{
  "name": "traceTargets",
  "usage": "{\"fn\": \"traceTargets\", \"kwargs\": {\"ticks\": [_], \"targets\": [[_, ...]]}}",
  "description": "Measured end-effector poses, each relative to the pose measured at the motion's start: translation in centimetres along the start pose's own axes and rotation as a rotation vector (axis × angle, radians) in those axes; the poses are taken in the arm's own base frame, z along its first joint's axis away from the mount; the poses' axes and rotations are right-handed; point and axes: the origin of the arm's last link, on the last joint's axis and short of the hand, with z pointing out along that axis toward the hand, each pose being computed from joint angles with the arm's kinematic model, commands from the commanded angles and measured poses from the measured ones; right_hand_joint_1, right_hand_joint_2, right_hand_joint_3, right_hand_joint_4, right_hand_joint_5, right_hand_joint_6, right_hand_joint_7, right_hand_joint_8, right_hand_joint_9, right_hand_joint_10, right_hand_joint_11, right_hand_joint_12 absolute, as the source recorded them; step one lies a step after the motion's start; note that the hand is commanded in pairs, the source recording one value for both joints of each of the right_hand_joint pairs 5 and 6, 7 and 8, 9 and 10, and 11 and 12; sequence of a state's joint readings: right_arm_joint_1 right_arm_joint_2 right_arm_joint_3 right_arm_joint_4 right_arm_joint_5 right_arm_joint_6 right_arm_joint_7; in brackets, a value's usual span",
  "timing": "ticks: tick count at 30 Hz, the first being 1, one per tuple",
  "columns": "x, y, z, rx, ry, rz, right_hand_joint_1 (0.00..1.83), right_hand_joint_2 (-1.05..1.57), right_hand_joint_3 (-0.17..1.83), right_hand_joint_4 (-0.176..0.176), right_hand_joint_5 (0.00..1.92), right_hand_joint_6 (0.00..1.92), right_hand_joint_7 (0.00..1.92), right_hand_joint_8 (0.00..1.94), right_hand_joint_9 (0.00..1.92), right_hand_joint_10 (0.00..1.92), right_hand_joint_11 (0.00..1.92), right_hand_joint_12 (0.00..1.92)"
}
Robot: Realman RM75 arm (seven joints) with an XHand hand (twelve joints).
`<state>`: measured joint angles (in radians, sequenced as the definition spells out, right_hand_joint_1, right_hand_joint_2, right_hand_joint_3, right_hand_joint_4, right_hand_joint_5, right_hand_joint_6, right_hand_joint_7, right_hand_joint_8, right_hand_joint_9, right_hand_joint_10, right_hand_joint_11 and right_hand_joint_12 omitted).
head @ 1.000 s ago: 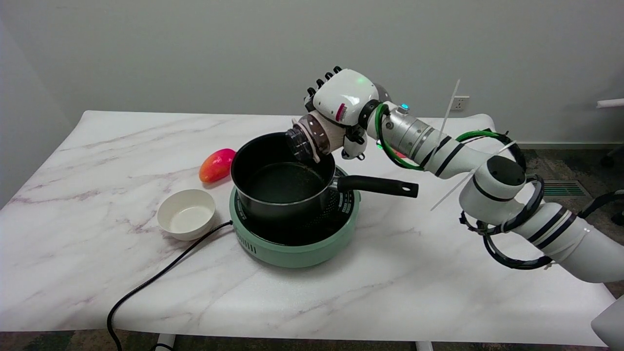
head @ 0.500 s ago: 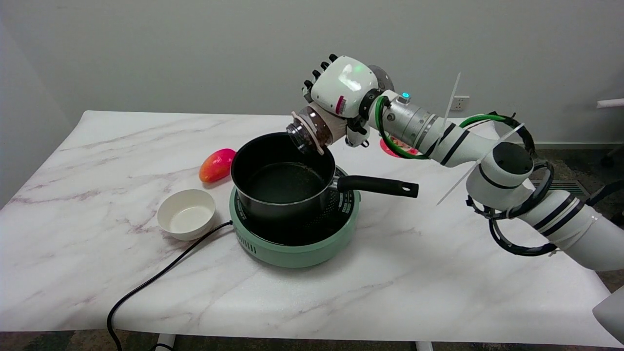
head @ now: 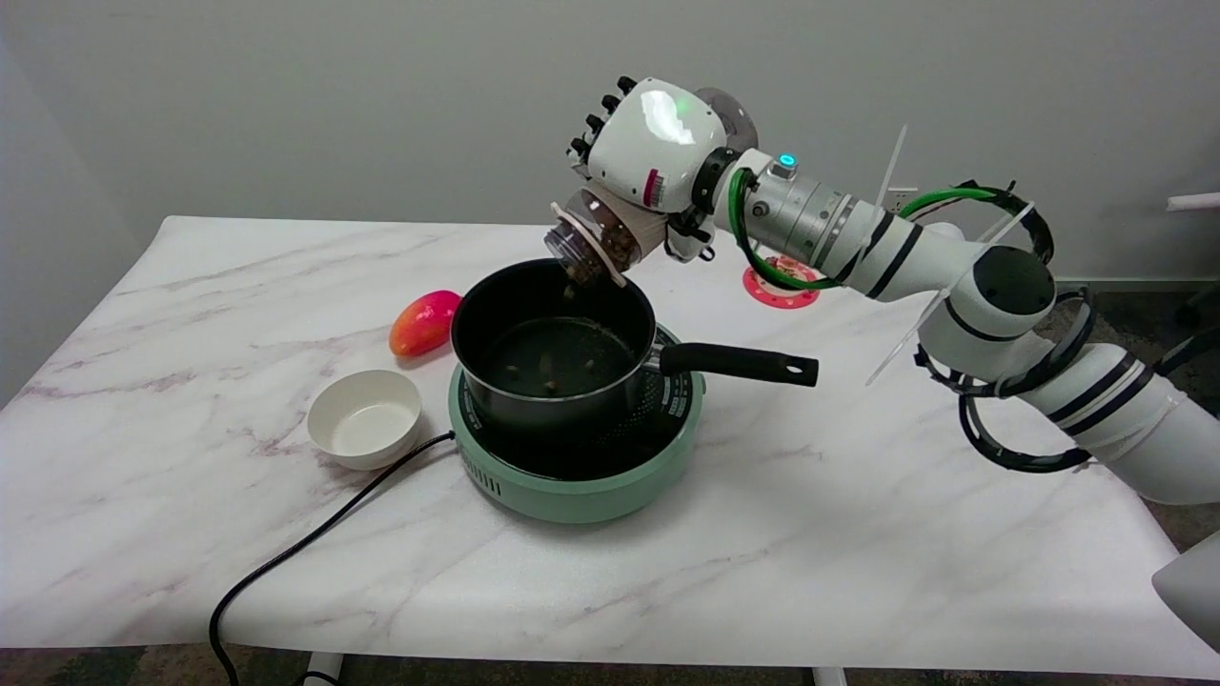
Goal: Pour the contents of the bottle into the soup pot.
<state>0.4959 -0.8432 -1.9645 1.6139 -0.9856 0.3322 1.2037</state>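
Note:
My right hand (head: 653, 143) grips a clear bottle (head: 599, 238) with brown pieces inside. The bottle is tipped steeply, mouth pointing down-left over the far rim of the black soup pot (head: 553, 357). Brown bits show at the bottle's mouth, and a few pieces lie on the pot's dark bottom. The pot sits on a mint-green electric hob (head: 581, 476), with its black handle (head: 739, 364) pointing right. The hand covers the bottle's upper half.
A white bowl (head: 364, 419) stands left of the hob. A red-orange mango (head: 424, 322) lies behind it. The hob's black cord (head: 305, 548) trails to the table's front edge. A red-rimmed coaster (head: 780, 286) lies on the table behind my forearm.
My hand has risen and tilted the bottle more steeply toward the pot. Brown pieces have dropped into the pot, which was bare inside before. The coaster has come into view.

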Motion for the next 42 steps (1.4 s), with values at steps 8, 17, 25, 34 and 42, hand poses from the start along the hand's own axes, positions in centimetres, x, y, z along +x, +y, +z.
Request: {"fn": "traceTargets", "kwargs": {"ticks": [8, 17, 25, 34, 42], "targets": [[0.9, 0.3, 0.2, 0.026, 0.022, -0.051, 1.45, 1.23, 0.57, 0.000, 1.92, 1.92, 1.92, 1.92, 1.31, 1.31, 1.19, 1.19], [1.6, 0.8, 0.6, 0.048, 0.039, -0.104, 1.44, 1.25, 0.57, 0.000, 1.92, 1.92, 1.92, 1.92, 1.31, 1.31, 1.20, 1.20], [2.0, 1.2, 0.8, 0.063, 0.048, -0.136, 1.44, 1.25, 0.56, 0.000, 1.92, 1.92, 1.92, 1.92, 1.32, 1.32, 1.20, 1.20], [2.3, 1.5, 1.0, 0.076, 0.054, -0.158, 1.43, 1.26, 0.56, 0.000, 1.92, 1.92, 1.92, 1.92, 1.32, 1.32, 1.20, 1.20], [2.4, 1.6, 1.1, 0.086, 0.054, -0.179, 1.43, 1.26, 0.55, 0.000, 1.92, 1.92, 1.92, 1.92, 1.32, 1.32, 1.20, 1.20]]}}
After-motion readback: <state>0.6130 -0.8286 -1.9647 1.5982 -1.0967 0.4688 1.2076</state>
